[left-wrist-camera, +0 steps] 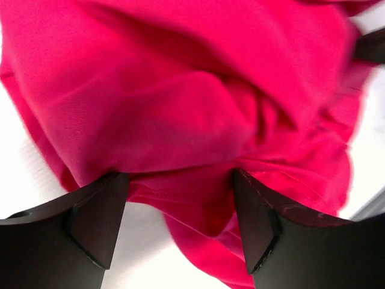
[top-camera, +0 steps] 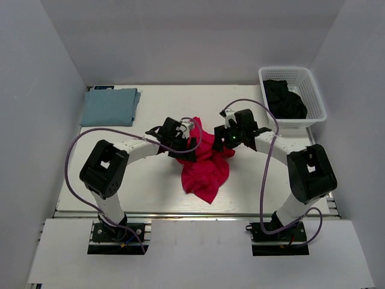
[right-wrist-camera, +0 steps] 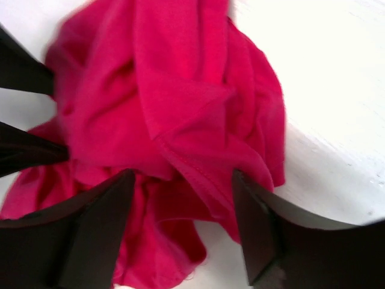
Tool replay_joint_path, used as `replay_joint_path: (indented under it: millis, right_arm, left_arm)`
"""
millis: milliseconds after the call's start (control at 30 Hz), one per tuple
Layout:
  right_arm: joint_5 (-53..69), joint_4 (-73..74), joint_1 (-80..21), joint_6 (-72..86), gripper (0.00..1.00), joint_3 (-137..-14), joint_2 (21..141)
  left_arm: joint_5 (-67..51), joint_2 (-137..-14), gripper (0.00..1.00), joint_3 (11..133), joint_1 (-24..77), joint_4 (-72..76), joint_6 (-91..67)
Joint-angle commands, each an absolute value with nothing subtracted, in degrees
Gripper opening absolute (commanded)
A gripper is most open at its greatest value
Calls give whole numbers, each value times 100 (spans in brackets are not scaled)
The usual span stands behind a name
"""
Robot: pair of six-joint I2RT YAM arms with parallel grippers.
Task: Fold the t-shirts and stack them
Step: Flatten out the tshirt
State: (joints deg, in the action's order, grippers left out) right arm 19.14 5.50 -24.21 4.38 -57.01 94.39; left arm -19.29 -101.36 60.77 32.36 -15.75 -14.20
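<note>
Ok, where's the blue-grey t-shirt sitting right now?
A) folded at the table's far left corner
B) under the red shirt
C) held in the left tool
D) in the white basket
A: the blue-grey t-shirt lies folded flat at the far left corner of the table, apart from the crumpled red t-shirt, and the basket holds dark cloth.

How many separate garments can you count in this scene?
3: a red shirt crumpled mid-table, a blue-grey shirt folded far left, dark cloth in the basket; more may hide beneath.
</note>
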Motion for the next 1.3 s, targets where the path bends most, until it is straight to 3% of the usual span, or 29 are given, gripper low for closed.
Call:
replay_joint_path:
  millis: [0,133,167,267,300,333,400,833,1267]
  right_arm:
    - [1485,589,-2470,203,69,-5985,9667]
    - [1494,642,-2487,220,64,-6038,9852]
    - [1442,616,-2505,220,62,-6021,9870]
    - [1362,580,-2505,263,42,-6020,9888]
    - [1301,554,-2487,255,25,-6021,9888]
    - [1301,519,-2513,290,16,-6003,9801]
    - [1257,336,-2514,334,1,-5933,9738]
    - [748,-1353,-2487,712,0,-5063,8025]
    - [-2529,-1652,-2417,150,0,-5449,6496]
  left_arm:
    - [-1302,-10063,79,6363,3252,-1960,-1503]
    - [-1082,-10133,73,6363,3252,-2065,-1564]
    - [-1081,-10212,59,6415,3252,-2065,-1564]
    - [-1011,-10327,31,6521,3305,-2136,-1564]
    - [-1011,-10327,10,6521,3305,-2136,-1617]
    - [-1011,-10327,0,6521,3305,-2136,-1617]
    - [-1063,-10231,0,6521,3305,-1997,-1617]
    - [-493,-8298,0,6179,3305,-1195,-1354]
    - [3364,-6715,0,6767,3190,-1625,-1239]
